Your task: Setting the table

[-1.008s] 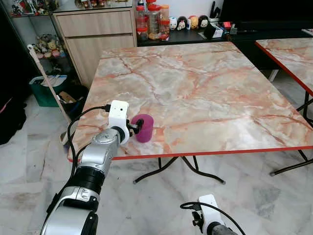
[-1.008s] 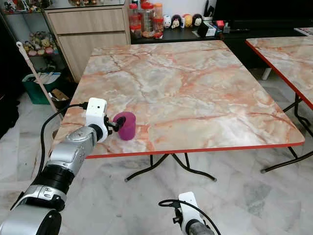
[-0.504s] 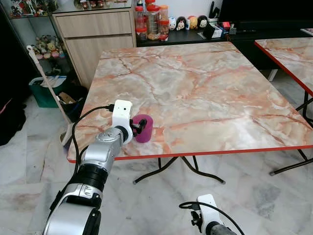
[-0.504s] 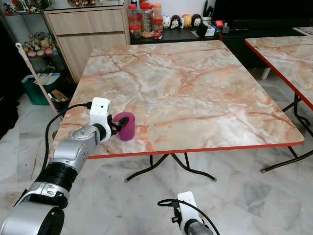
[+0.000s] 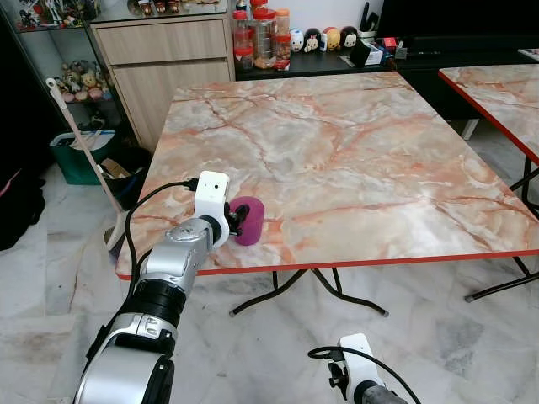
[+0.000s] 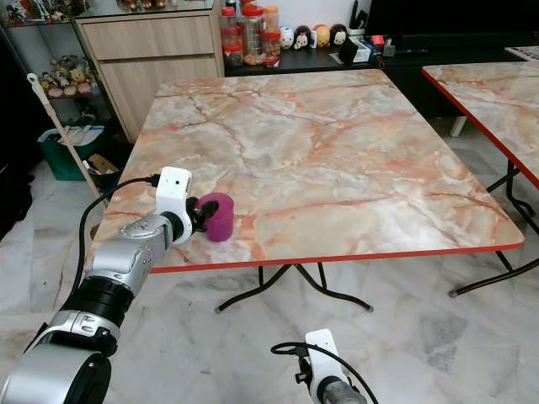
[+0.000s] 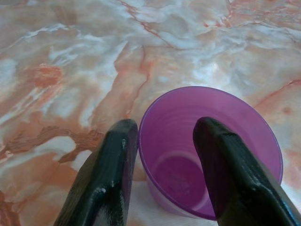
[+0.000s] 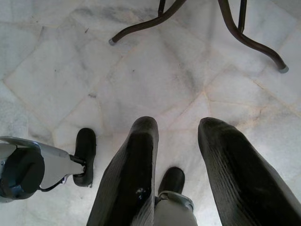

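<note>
A purple plastic cup stands upright on the marble table, close to its near left edge. My left gripper is at the cup's rim. In the left wrist view the cup is empty, one black finger sits outside its wall and the other hangs inside it. A wide gap separates the two, so the left gripper is open astride the wall. My right arm hangs low under the table's front edge, and its gripper is open above the floor tiles.
A second marble table stands to the right. Behind the table are a wooden cabinet and a dark counter with jars. A broom and a green bin are at the left. Black table legs cross below.
My left arm has shifted slightly forward and to the right at the cup. The cup stays on the table in the same spot.
</note>
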Motion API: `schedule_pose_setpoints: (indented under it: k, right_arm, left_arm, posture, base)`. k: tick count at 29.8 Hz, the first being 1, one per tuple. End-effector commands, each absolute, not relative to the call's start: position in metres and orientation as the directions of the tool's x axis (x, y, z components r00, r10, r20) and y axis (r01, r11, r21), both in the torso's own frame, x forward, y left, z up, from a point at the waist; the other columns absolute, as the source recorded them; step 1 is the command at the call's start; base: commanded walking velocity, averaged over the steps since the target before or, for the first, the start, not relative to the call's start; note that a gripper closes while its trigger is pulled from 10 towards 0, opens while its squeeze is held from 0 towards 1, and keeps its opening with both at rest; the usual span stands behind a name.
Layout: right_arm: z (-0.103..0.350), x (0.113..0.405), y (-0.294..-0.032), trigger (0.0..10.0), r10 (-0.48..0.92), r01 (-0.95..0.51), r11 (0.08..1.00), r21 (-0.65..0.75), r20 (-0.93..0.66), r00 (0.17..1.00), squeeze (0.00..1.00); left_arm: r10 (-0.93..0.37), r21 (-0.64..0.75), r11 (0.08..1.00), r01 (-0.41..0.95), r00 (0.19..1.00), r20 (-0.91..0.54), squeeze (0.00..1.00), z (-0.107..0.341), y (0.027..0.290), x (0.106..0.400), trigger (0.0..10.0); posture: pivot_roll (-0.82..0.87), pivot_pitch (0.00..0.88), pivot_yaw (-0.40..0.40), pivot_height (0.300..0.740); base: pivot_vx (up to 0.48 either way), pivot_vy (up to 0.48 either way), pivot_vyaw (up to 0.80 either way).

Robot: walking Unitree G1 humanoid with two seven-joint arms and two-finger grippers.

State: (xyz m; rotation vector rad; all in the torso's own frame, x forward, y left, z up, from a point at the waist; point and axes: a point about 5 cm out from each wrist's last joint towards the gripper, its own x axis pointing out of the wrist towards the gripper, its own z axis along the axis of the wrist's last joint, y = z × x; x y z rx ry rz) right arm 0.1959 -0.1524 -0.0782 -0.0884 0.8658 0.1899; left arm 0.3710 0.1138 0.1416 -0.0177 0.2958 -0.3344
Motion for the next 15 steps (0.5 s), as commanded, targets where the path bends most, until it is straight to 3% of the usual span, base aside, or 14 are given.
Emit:
schedule_pose_setpoints:
  k: [1,15]
  right_arm:
    - [-0.0772,0.1985,-0.1509,10.0,0.13,-0.199,0.98,0.003,-0.764,0.631,0.0]
    - [-0.0769,0.1993,-0.1507,10.0,0.132,-0.204,0.979,0.001,-0.764,0.632,0.0]
  left_arm:
    - [-0.325,-0.04,0.944,0.328,0.9,-0.289,0.0,0.1459,0.1145,0.3739,0.0]
    - [-0.329,-0.004,0.939,0.343,0.896,-0.298,0.0,0.1456,0.115,0.373,0.0]
  posture:
    - [-0.11,0.0,0.054,0.74]
    - [-0.11,0.0,0.055,0.74]
  base:
    - [0.0,0.0,0.0]
    - [0.0,0.0,0.0]
